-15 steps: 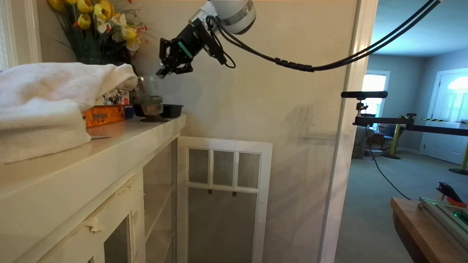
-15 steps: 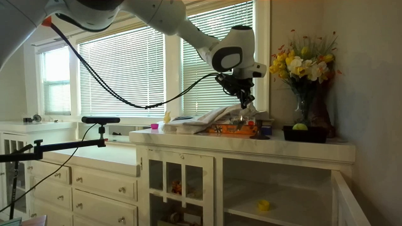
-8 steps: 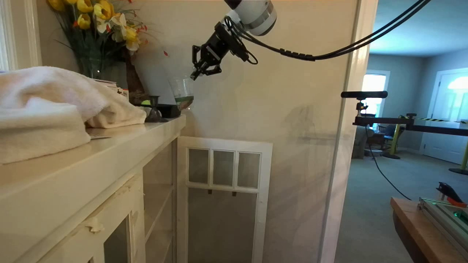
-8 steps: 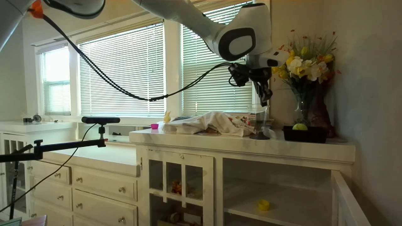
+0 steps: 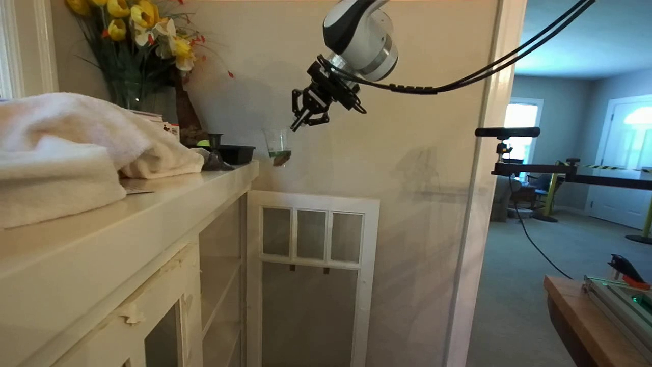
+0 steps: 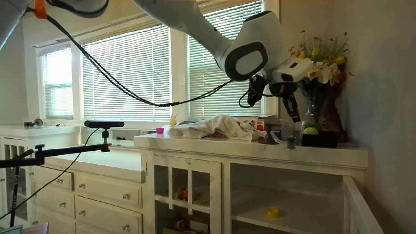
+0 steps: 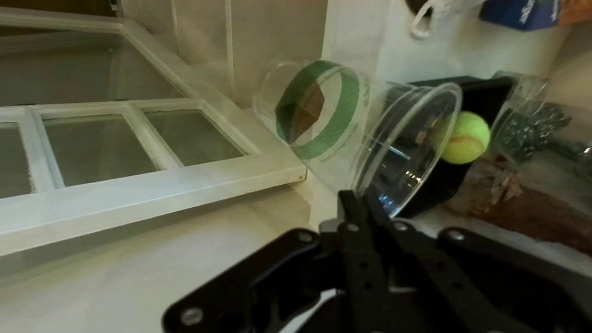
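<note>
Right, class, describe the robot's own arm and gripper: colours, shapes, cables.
The arm is smooth, rounded and mostly white, with a black-rimmed oval cap, a silver band, an orange patch and black cables. The gripper is black and angular, with slim fingers, jointed links and silvery screws.

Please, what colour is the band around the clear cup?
The band around the clear cup is green; it shows best in the wrist view.
</note>
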Controlling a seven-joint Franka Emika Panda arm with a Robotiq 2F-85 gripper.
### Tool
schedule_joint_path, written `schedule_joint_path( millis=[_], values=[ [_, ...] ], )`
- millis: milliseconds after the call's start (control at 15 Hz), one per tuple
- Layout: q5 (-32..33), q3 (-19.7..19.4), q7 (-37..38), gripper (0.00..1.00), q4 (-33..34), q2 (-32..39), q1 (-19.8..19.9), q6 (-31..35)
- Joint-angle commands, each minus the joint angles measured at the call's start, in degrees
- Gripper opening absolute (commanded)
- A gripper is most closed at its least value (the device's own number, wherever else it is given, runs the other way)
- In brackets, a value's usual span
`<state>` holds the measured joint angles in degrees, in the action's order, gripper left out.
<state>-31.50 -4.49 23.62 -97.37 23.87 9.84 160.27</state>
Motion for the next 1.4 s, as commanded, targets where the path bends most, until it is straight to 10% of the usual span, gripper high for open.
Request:
schedule_joint_path(
  millis=[0,667,1333],
  values=[
    [0.28,-2.51,6.3,0.01,-5.13,0.23,-1.9,8.23],
    [-5.21,6.04,6.29,0.01,-8.93,6.48,1.99,24.2],
    [-4.13,3.48,5.89,0.01,-7.78,8.86,-0.19,23.7]
  ],
)
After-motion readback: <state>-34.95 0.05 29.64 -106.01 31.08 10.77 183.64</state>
